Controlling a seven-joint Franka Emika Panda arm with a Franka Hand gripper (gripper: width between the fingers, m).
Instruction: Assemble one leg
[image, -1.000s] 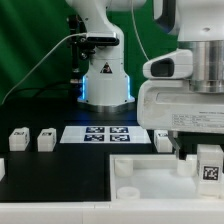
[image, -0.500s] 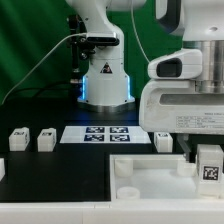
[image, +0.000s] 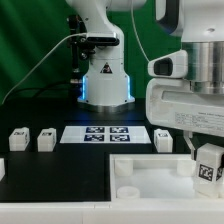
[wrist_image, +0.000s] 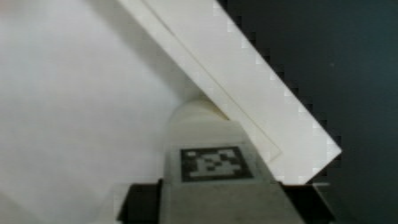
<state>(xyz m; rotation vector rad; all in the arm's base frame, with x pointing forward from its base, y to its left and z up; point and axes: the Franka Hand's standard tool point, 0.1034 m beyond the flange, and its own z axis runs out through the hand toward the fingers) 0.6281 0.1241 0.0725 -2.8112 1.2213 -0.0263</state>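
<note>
My gripper (image: 205, 152) is at the exterior view's right, shut on a leg (image: 209, 166), a small white post with a black-and-white tag. It holds the leg upright over the right end of the large white tray-like board (image: 150, 176). In the wrist view the leg (wrist_image: 215, 150) sits between my dark fingers (wrist_image: 150, 202), its tag facing the camera, next to the board's raised rim (wrist_image: 231, 75). The gripper (wrist_image: 217, 208) is clamped on both sides of it. The leg's lower end is hidden.
Three more legs stand on the black table: two at the left (image: 18, 139) (image: 46, 140) and one right of the marker board (image: 164, 140). The marker board (image: 105, 133) lies in front of the robot base (image: 105, 80). A white part shows at the left edge (image: 2, 168).
My gripper has closed on the leg and turned it in place. The loose legs and the board have not moved.
</note>
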